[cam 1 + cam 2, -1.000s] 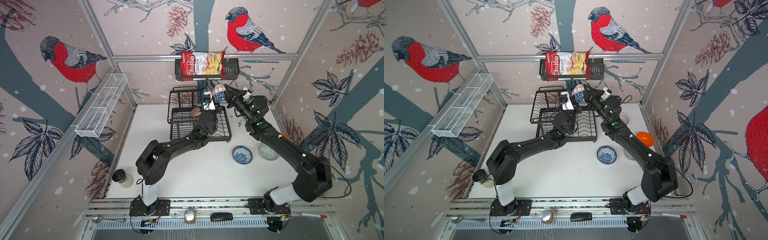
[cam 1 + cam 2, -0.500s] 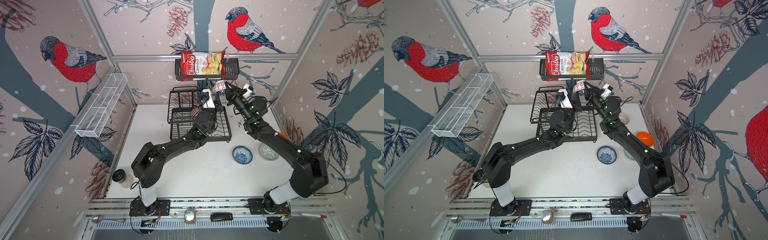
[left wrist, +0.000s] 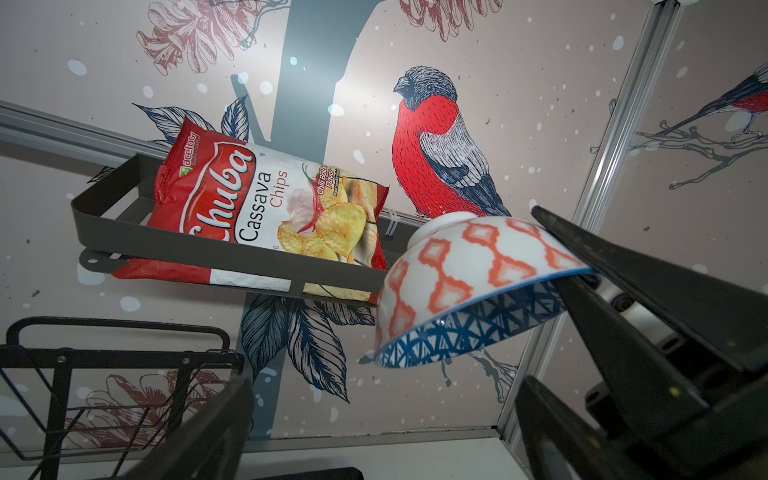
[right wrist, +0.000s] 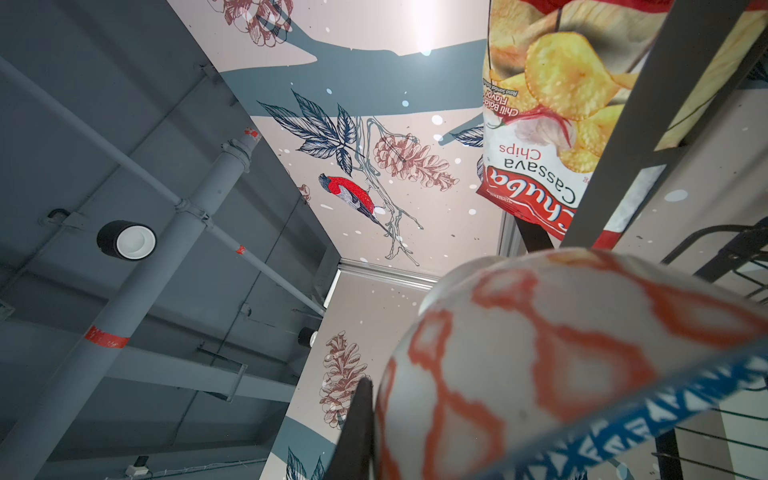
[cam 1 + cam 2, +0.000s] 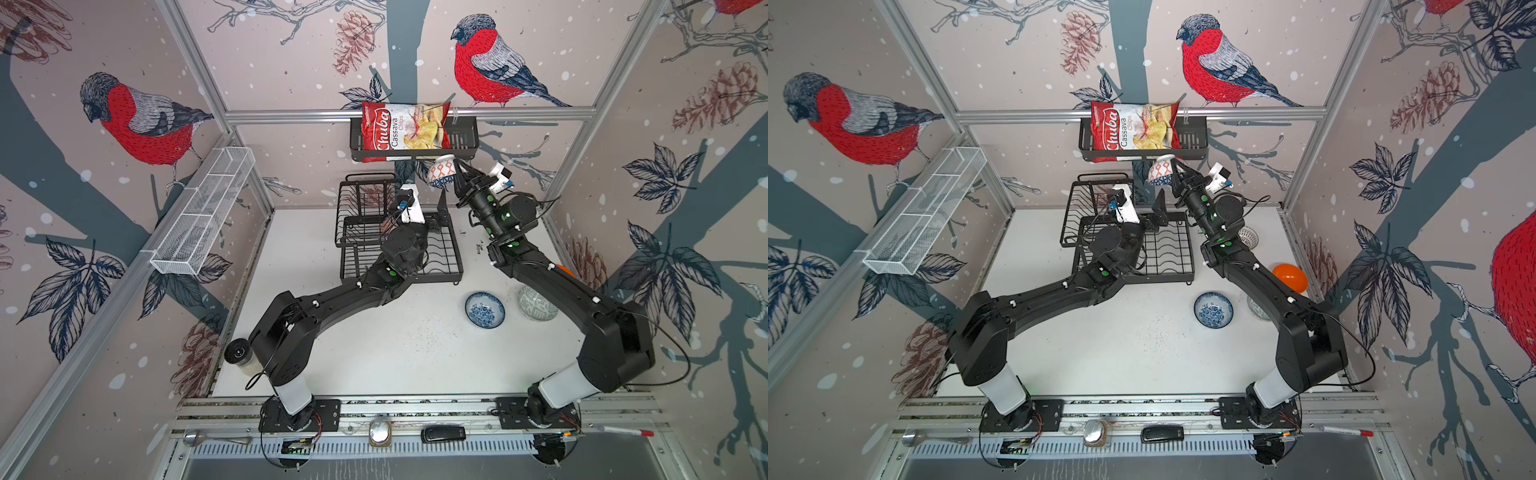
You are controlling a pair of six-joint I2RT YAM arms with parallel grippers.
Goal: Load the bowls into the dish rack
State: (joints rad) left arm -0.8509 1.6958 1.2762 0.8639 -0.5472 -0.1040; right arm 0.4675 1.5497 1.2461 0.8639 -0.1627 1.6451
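Now your right gripper (image 5: 456,174) pinches the orange-white bowl (image 5: 439,172) by its rim, up high; your left gripper (image 3: 386,380) has its jaws wide apart.

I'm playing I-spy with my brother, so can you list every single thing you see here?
dish rack: 1, black, back of table
basket: 1, black, back wall
chips bag: 1, red-yellow, in basket
mesh shelf: 1, white, left wall
orange-white bowl: 1, blue inside, midair under basket
floral bowl: 1, blue-white, table, right of dish rack
patterned bowl: 1, grey-white, beside floral bowl
orange bowl: 1, plain orange, by right wall
lattice bowl: 1, white, table's back right
jar: 1, black-lidded, table's front left
left gripper: 1, black, jaws open above dish rack
right gripper: 1, black, jaws shut on orange-white bowl
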